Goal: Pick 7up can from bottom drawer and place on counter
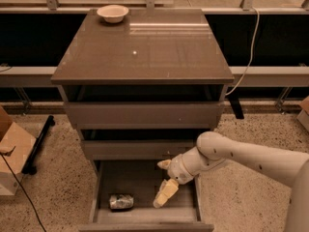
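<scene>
The 7up can [120,201] lies on its side in the front left of the open bottom drawer [140,178]. My gripper [162,180] hangs over the drawer's right half, a short way right of the can and not touching it. Its fingers are spread, one fingertip [164,195] low near the drawer floor and the other higher up near the drawer above. It holds nothing. The white arm reaches in from the right. The counter [145,47] is the glossy grey-brown cabinet top above the two other drawers.
A pale bowl [112,12] sits on the counter's far left corner. A cardboard box [12,153] and a black stand [39,141] are on the floor at the left. A cable [248,57] hangs at the right. A drawer [140,149] overhangs the bottom one.
</scene>
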`<state>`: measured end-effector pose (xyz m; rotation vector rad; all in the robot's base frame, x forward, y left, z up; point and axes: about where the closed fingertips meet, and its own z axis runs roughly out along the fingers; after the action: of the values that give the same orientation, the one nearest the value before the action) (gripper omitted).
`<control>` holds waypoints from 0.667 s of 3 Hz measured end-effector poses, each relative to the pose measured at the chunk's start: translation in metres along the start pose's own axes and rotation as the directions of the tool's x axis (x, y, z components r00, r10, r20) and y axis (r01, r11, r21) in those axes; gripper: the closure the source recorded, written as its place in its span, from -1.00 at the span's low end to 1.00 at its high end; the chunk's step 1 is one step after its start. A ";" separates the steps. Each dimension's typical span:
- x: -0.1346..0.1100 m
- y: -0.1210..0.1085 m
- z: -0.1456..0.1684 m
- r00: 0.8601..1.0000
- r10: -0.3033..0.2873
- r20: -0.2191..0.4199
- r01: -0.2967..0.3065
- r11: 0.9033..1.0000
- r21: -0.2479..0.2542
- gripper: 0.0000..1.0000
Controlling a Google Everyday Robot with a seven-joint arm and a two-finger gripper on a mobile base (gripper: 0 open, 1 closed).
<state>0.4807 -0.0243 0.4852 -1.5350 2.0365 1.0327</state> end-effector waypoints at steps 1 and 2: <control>0.009 -0.011 0.028 1.000 0.028 -0.004 -0.028 0.998 -0.061 -1.00; 0.009 -0.011 0.028 1.000 0.028 -0.004 -0.028 0.998 -0.061 -1.00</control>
<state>0.4844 -0.0107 0.4569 -1.5432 2.0519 1.1128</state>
